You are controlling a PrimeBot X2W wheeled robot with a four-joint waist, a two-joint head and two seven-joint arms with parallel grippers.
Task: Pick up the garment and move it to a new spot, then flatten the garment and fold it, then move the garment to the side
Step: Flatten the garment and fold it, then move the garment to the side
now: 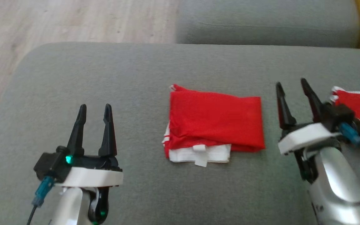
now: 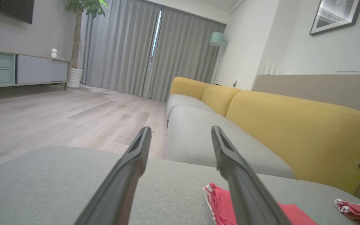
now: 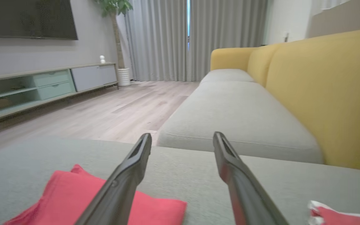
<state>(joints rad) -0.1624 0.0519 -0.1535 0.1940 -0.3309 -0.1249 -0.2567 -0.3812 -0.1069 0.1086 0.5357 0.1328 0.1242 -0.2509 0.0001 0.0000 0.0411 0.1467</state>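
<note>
The left end effector (image 1: 95, 107) hovers with its two fingers spread and nothing between them, above bare grey fabric and well to the left of the work. The right end effector (image 1: 291, 82) is likewise spread and empty, just beside the right edge of the folded red garment (image 1: 214, 120) without touching it.

The garment lies in the middle of the grey sofa seat cushion (image 1: 105, 72) as a compact rectangle. A white layer (image 1: 183, 155) and a small tag (image 1: 201, 157) peek out along its near edge. A second red-and-white garment (image 1: 359, 115) lies just beyond the right wrist, near the cushion's right end.

The fold looks finished, so shifting the bundle aside is probably what remains. The main risk is a shallow pinch: catching only the top red layer would peel the stack open as it is lifted. A low sweep by the right arm could also snag the neighbouring garment, and setting the bundle down against it would muddle the two.
</note>
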